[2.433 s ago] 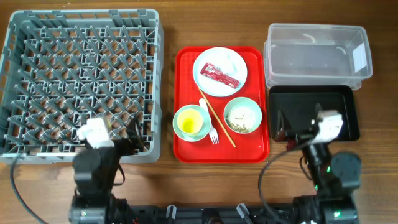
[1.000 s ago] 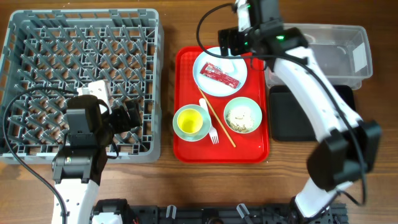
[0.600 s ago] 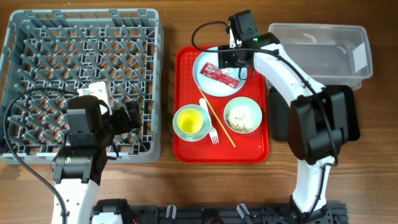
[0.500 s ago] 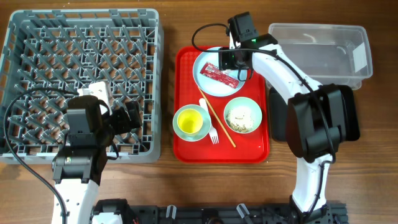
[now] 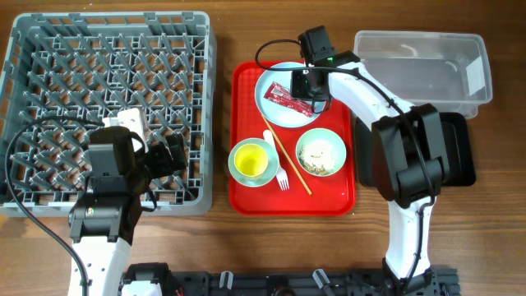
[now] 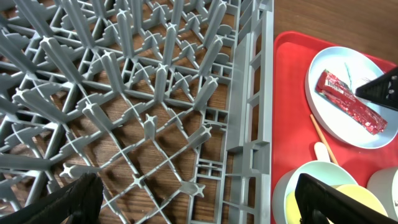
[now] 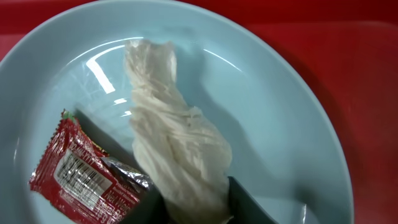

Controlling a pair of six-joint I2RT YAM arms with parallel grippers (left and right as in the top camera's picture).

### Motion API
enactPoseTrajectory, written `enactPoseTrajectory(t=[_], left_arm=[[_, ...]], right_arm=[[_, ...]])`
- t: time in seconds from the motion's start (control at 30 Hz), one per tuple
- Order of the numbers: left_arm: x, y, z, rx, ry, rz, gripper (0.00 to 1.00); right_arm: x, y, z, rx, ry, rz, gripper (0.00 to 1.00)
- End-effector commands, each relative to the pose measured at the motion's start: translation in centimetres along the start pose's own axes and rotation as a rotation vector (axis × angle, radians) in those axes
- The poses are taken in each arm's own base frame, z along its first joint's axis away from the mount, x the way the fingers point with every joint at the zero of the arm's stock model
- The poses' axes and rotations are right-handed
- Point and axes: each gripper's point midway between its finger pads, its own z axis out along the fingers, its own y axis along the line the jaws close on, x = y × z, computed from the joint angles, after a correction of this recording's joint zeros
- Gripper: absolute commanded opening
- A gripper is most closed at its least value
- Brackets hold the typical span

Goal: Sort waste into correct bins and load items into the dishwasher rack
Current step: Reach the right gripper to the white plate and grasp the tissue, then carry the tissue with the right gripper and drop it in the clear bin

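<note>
White scrap (image 7: 177,149), crumpled and twisted, flat on the pale-blue plate (image 7: 286,124). Touches the red wrapper (image 7: 81,177), also on that plate. Right jaws low over the plate, part way open, with one dark finger (image 7: 249,202) on each side of the scrap's near end, right up against it. Cannot tell if squeezed tight or only touched. Plate at the far end of the red tray (image 5: 246,193), in the middle of the table (image 5: 222,247). Nearer on the red tray, two mint-green bowls: the left bowl (image 5: 233,161) with the yellow cup (image 5: 252,163) inside, the right bowl (image 5: 340,146) with rice bits (image 5: 319,156) inside. Between the bowls, the white fork (image 5: 273,154) and the wooden chopstick (image 5: 288,156), side by side, both flat on the red tray. Left of the red tray, the big grey rack (image 6: 249,124), full of upright pegs. Left jaws above the right side of the rack, near the red tray, wide open, holding nothing, with the dark fingers (image 6: 62,199) far apart at the bottom corners of the left wrist view. Right of the red tray, the clear tub (image 5: 419,34) at the far side and the black tray (image 5: 462,156) just in front of it, partly hidden under the right arm (image 5: 411,156).
</note>
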Motion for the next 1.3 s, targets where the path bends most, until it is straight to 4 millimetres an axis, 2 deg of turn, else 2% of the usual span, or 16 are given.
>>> enactPoseTrajectory(t=[0.0,0.03,0.13,0.2,0.3,0.47,0.53,0.63,0.77,0.8,0.87,0.9,0.93,0.97,1.13,1.27], left_arm=[[-0.8,-0.1,-0.3,0.007,-0.017,-0.01,1.0],[-0.8,-0.1,-0.4,0.007,-0.017,-0.011,1.0],[-0.8,-0.1,-0.3,0.007,-0.017,-0.01,1.0],[-0.8,-0.1,-0.4,0.007,-0.017,-0.011,1.0],[-0.8,-0.1,-0.3,0.007,-0.017,-0.01,1.0],[-0.8,-0.1,-0.4,0.007,-0.017,-0.011,1.0],[-0.8,-0.1,-0.3,0.007,-0.017,-0.01,1.0],[-0.8,-0.1,-0.3,0.007,-0.017,-0.01,1.0],[-0.8,-0.1,-0.3,0.007,-0.017,-0.01,1.0],[-0.8,-0.1,-0.4,0.007,-0.017,-0.011,1.0],[-0.8,-0.1,-0.3,0.007,-0.017,-0.01,1.0],[-0.8,-0.1,-0.3,0.007,-0.017,-0.01,1.0],[-0.8,-0.1,-0.3,0.007,-0.017,-0.01,1.0],[-0.8,-0.1,-0.3,0.007,-0.017,-0.01,1.0],[-0.8,-0.1,-0.3,0.007,-0.017,-0.01,1.0],[-0.8,-0.1,-0.3,0.007,-0.017,-0.01,1.0]], right_arm=[[0.7,-0.2,0.5,0.019,0.018,0.0,0.08],[0.7,-0.2,0.2,0.021,0.02,0.0,0.04],[-0.1,-0.4,-1.7,0.027,-0.001,-0.001,0.04],[-1.1,-0.8,-3.5,0.036,-0.036,0.005,0.04],[-3.0,-2.0,-7.3,0.056,-0.115,0.03,0.04],[-5.5,-5.7,-14.0,0.1,-0.245,0.113,0.04],[-5.9,-7.6,-15.7,0.122,-0.272,0.15,0.04],[-5.7,-11.2,-17.1,0.173,-0.271,0.239,0.05],[-4.1,-15.4,-16.7,0.22,-0.209,0.375,0.05],[-3.9,-15.8,-16.5,0.208,-0.197,0.382,0.08],[-4.1,-15.9,-16.4,0.163,-0.196,0.396,0.36],[-4.4,-15.8,-16.4,0.144,-0.202,0.397,0.76],[-4.5,-15.6,-16.5,0.13,-0.205,0.395,1.0],[-4.6,-15.1,-16.5,0.104,-0.205,0.374,1.0],[-5.7,-10.1,-16.9,-0.134,-0.212,0.24,1.0],[-5.1,-6.5,-16.4,-0.169,-0.193,0.114,1.0]])
